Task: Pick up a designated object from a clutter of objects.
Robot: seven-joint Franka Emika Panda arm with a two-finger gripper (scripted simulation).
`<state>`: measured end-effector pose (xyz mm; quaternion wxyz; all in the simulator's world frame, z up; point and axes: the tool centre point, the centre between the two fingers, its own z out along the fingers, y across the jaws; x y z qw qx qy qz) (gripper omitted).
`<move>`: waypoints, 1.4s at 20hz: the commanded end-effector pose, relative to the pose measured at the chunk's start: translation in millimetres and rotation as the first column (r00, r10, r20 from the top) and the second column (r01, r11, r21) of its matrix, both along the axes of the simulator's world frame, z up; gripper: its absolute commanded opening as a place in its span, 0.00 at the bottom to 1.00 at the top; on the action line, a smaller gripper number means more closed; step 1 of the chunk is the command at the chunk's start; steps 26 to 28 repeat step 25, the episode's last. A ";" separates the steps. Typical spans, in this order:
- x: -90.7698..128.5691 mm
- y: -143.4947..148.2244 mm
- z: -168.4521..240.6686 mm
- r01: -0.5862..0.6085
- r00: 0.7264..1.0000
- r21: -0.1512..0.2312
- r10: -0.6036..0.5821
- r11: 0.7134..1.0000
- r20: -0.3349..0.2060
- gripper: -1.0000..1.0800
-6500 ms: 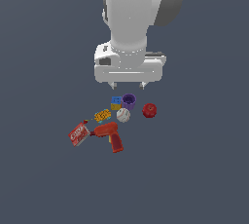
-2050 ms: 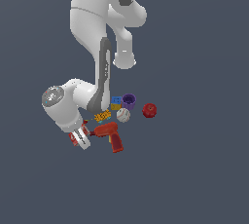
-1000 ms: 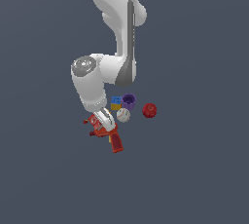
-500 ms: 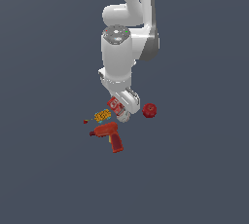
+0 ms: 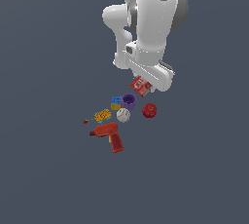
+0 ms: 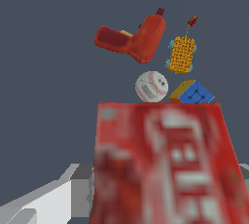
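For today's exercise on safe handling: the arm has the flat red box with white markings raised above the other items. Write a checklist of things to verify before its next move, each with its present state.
1. Flat red box with white markings held at the gripper: ok.
2. Box clear of the floor items: ok, it hangs above them.
3. Purple cup and round red ball lie below the box: ok, untouched.
4. Red pistol-shaped drill and white baseball apart from the arm: ok.
5. Finger contact on the box: cannot tell, the box hides it in the wrist view.
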<state>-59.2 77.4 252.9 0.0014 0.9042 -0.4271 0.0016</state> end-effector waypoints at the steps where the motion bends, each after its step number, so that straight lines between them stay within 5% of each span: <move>1: -10.2 24.4 19.1 0.001 1.000 -0.001 -0.001 1.000 0.000 0.00; 15: -51.6 145.3 110.7 0.000 1.000 0.002 0.000 1.000 -0.002 0.00; 28: -57.1 170.8 129.3 0.000 1.000 0.004 0.000 1.000 -0.002 0.00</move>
